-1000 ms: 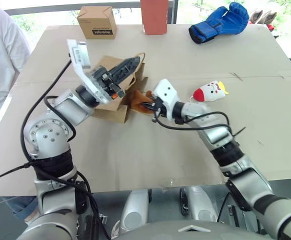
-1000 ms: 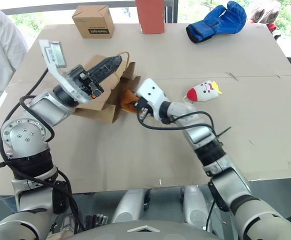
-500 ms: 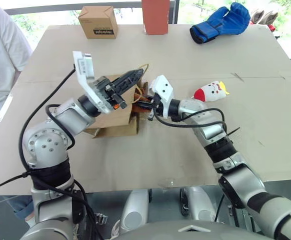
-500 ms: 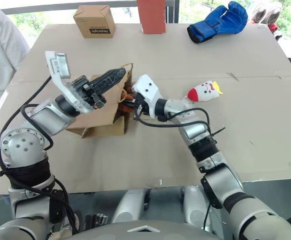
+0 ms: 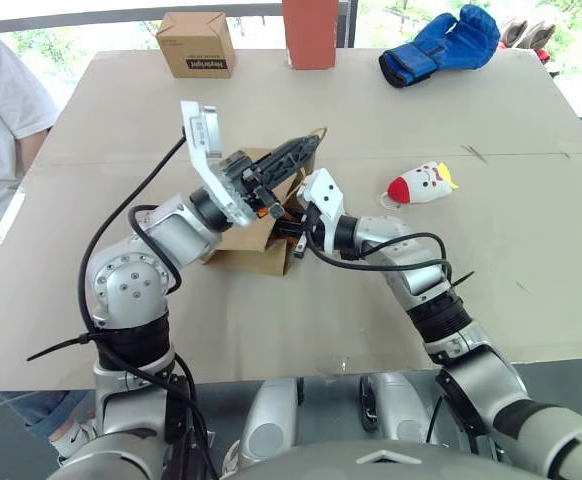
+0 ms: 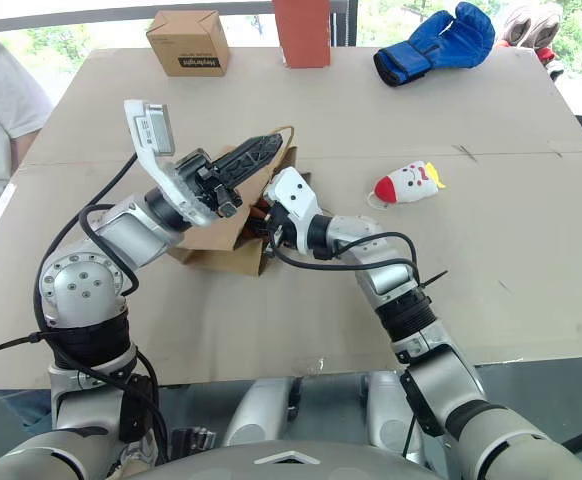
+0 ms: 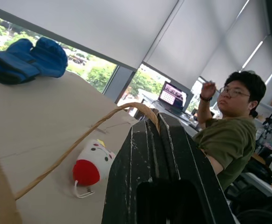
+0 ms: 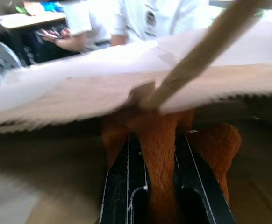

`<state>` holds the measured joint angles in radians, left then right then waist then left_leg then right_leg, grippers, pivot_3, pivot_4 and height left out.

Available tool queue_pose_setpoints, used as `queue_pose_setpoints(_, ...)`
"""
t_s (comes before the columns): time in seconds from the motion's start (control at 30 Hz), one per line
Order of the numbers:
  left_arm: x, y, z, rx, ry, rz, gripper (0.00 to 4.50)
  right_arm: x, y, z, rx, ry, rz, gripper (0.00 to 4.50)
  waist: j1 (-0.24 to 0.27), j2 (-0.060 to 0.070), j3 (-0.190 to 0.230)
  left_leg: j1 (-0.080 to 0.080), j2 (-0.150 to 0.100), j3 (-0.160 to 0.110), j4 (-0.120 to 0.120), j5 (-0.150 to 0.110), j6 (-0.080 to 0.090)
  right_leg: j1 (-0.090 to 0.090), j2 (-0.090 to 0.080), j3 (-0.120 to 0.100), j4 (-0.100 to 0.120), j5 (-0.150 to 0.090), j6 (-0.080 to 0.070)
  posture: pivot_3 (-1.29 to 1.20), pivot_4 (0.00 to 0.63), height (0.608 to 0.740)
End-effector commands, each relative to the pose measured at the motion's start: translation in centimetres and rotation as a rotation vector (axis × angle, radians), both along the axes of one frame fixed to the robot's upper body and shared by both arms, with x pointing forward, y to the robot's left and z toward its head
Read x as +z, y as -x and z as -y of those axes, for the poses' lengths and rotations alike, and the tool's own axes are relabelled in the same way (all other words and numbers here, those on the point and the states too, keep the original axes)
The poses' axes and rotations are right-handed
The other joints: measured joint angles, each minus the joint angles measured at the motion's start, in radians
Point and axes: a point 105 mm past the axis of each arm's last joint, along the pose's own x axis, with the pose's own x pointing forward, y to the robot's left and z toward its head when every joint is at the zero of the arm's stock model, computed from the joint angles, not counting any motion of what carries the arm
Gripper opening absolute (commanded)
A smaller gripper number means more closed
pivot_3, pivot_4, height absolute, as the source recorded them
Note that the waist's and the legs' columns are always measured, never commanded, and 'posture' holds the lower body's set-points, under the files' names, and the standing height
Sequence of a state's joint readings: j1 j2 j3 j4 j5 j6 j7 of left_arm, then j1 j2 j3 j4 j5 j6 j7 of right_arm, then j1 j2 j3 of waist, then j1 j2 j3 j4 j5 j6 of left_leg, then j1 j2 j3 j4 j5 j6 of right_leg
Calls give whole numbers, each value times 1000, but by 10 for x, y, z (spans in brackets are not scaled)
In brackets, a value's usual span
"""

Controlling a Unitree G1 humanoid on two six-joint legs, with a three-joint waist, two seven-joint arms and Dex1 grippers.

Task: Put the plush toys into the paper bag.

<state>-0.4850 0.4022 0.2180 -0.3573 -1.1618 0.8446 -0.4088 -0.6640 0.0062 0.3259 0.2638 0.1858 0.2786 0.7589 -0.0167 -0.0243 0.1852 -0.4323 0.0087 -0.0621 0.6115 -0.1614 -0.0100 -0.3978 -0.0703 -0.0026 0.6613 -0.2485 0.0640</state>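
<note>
1 orange toy [image 8: 159, 140] clamped in right gripper [image 8: 159, 186] at bag [image 5: 246, 235] mouth; left gripper [image 7: 160, 128] pinching handle [image 7: 80, 140]; white doll [image 5: 423, 183] right of bag, untouched.

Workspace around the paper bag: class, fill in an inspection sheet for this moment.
Surface: cardboard-covered table.
Job's things: paper bag lying on its side; orange plush at its mouth; white doll apart, on the table.
Clutter: blue boxing glove, small printed box, red box.
Grippers: left gripper shut on the bag's handle; right gripper shut on the orange plush.
Cables: black cables along both arms.
Surroundings: windows, people nearby.
</note>
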Motion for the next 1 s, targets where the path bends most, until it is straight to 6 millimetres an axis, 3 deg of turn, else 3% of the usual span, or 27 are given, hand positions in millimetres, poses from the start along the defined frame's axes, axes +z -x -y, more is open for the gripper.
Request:
queue_pose_setpoints(0.03, 11, 15, 10, -53, 19, 57, 0, 13, 1, -16, 28, -56, 51, 17, -1, 0, 0, 0, 0, 0, 0, 0, 0, 0, 0, 0, 0, 0, 0, 0, 150, 714)
queue_pose_setpoints(0.17, 10, 18, 12, -50, 24, 57, 0, 11, -3, -23, 17, -102, -3, 17, 0, 0, 0, 0, 0, 0, 0, 0, 0, 0, 0, 0, 0, 0, 0, 0, 150, 714)
queue_pose_setpoints(0.2, 9, 19, 12, -47, 26, 56, 0, 11, -3, -24, 23, -126, -27, 341, 0, 0, 0, 0, 0, 0, 0, 0, 0, 0, 0, 0, 0, 0, 0, 0, 150, 714)
queue_pose_setpoints(0.23, 6, 20, 12, -41, 18, 57, 0, 7, -6, -23, 7, -123, -37, 341, 0, 0, 0, 0, 0, 0, 0, 0, 0, 0, 0, 0, 0, 0, 0, 0, 150, 714)
queue_pose_setpoints(0.3, 2, 21, 8, -15, 4, 56, 0, 2, -5, -19, 6, -116, -40, 1143, -1, 0, 0, 0, 0, 0, 0, 0, 0, 1, 0, 0, 0, 0, 0, 0, 150, 714)
queue_pose_setpoints(0.43, -1, 19, -7, 40, -4, 55, 0, 0, -3, 0, -39, -82, 4, 3302, 2, 0, 0, 0, 0, 0, 0, 0, 0, 0, 0, 0, 0, 0, 0, 0, 150, 714)
queue_pose_setpoints(0.53, -5, 16, -16, 81, -13, 56, 0, 7, 2, 16, -67, -73, 32, 4460, 1, 0, 0, 0, 0, 0, 0, 0, 0, 0, 0, 0, 0, 0, 0, 0, 150, 714)
queue_pose_setpoints(0.9, -8, 1, -28, 175, 24, 72, 0, 34, 15, 76, -215, 13, 123, 4460, 4, 0, 0, 0, 0, 0, 0, 0, 0, 0, -1, 0, -1, -2, -4, 0, 150, 714)
queue_pose_setpoints(1.0, -7, -2, -29, 202, 35, 75, 0, 48, 10, 109, -302, 28, 128, 4460, 6, 0, 0, 0, 0, 0, 0, 0, 0, 0, -1, 0, -1, -2, -4, 0, 150, 714)
